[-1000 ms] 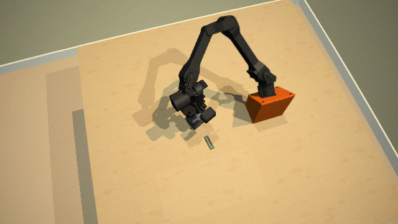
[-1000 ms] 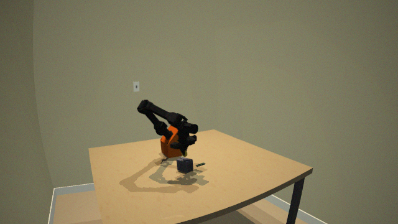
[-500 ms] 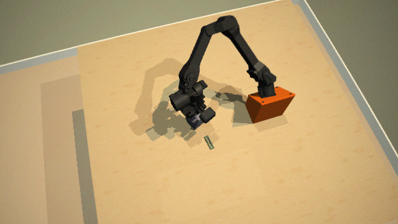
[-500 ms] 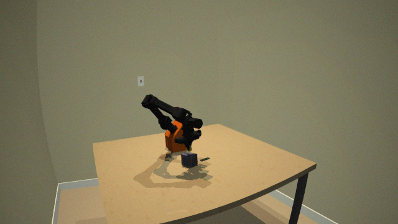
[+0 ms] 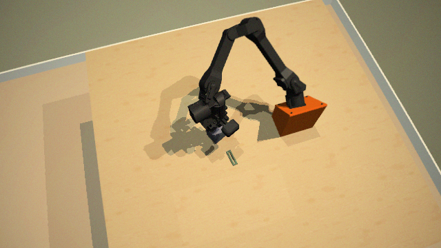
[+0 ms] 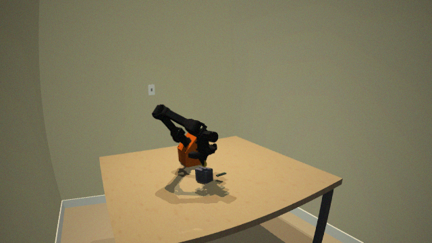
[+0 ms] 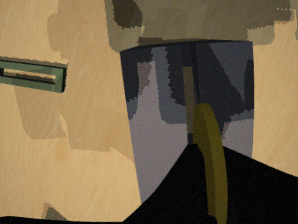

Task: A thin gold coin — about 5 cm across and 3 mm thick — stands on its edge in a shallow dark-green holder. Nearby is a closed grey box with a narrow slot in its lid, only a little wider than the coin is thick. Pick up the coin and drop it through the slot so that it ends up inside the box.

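Observation:
My gripper (image 7: 200, 153) (image 5: 216, 127) (image 6: 202, 163) is shut on the thin gold coin (image 7: 213, 179), which shows edge-on between the dark fingers in the wrist view. The coin hangs just above the lid of the grey box (image 7: 156, 143) (image 5: 216, 135) (image 6: 204, 175). Its upper edge lies a little to the right of the narrow dark slot (image 7: 189, 92) in the lid. The dark-green holder (image 7: 33, 76) (image 5: 232, 158) (image 6: 221, 174) lies empty on the table beside the box. In the top view the gripper hides most of the box.
The arm's orange base (image 5: 298, 117) (image 6: 186, 153) stands behind the box. The wooden table (image 5: 310, 193) (image 6: 270, 175) has the room's grey skirting board beyond its far and right sides in the top view.

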{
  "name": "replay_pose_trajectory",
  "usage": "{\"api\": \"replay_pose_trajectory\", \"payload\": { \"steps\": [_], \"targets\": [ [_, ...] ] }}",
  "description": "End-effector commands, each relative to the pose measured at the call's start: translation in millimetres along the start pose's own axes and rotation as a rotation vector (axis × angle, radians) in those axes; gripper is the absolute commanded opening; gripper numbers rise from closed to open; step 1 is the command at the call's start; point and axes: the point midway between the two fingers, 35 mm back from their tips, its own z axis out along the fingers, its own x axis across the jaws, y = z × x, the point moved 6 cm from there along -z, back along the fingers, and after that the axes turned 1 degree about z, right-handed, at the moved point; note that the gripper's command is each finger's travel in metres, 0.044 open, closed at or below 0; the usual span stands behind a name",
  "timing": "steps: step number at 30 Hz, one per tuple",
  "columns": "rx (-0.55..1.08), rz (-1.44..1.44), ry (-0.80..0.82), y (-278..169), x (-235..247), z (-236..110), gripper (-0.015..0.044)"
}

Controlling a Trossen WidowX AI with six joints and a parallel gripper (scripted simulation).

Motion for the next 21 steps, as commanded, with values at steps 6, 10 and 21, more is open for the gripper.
{"api": "replay_pose_trajectory", "payload": {
  "steps": [6, 10, 21],
  "targets": [
    [0.005, -0.007, -0.003, -1.7, 0.7, 4.8, 0.0],
    [0.005, -0.007, -0.004, -1.4, 0.5, 6.7, 0.0],
    [0.001, 0.001, 0.001, -0.1, -0.4, 8.1, 0.0105]
  ]
}}
